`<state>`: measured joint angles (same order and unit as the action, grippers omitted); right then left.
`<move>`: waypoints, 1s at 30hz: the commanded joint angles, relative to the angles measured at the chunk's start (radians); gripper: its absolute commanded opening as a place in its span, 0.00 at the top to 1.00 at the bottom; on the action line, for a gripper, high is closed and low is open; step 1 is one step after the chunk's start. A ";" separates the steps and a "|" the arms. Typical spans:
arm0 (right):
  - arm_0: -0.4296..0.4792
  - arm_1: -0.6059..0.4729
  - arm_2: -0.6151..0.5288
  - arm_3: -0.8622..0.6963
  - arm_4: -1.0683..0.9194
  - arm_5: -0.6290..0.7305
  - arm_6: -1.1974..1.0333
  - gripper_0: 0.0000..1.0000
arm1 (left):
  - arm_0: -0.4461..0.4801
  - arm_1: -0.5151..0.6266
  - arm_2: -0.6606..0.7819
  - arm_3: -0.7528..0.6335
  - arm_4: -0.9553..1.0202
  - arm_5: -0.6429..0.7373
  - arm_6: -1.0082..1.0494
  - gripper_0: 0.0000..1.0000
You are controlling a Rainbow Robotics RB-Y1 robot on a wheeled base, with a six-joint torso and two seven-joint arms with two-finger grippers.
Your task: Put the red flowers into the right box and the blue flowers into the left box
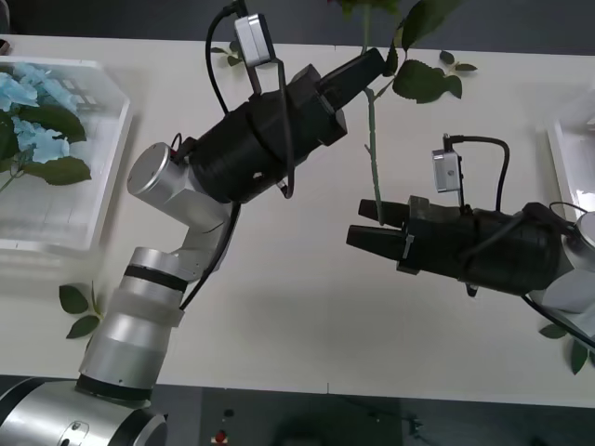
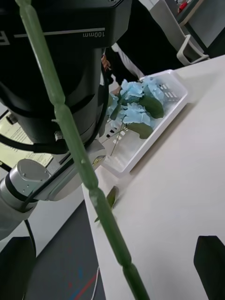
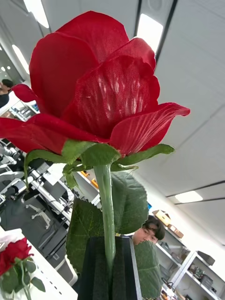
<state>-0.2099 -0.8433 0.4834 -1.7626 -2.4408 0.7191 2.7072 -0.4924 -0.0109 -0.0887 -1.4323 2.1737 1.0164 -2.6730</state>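
My left gripper is raised over the far middle of the table and is shut on the thin green stem of a red flower. In the left wrist view its black fingers clamp that stem just below the big red bloom. The stem hangs down to my right gripper, which is open. There the stem passes between its two fingers. The blue flowers lie in the left box. The right box shows at the table's right edge. Another red flower lies far below.
Loose green leaves lie near the front left edge, at the front right and along the far edge. The rose's own broad leaves hang beside my left gripper. My left forearm crosses the table's left part.
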 commanded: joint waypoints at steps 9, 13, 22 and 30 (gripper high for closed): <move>-0.065 0.084 0.012 0.009 0.029 -0.018 -0.002 0.00 | 0.046 -0.007 -0.059 -0.023 0.006 0.011 -0.032 1.00; -0.079 0.096 0.012 0.017 0.029 -0.024 -0.002 0.00 | 0.048 -0.007 -0.062 -0.023 0.006 0.011 -0.032 1.00; -0.091 0.110 0.017 0.037 0.029 -0.029 -0.002 1.00 | 0.048 -0.007 -0.062 -0.022 0.006 0.008 -0.032 1.00; -0.091 0.113 0.017 0.038 0.025 -0.029 -0.002 1.00 | 0.048 -0.007 -0.060 -0.023 0.006 -0.001 -0.032 1.00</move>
<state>-0.2844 -0.7494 0.5028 -1.7131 -2.4108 0.6913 2.7072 -0.4455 -0.0108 -0.1444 -1.4323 2.1736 1.0162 -2.6730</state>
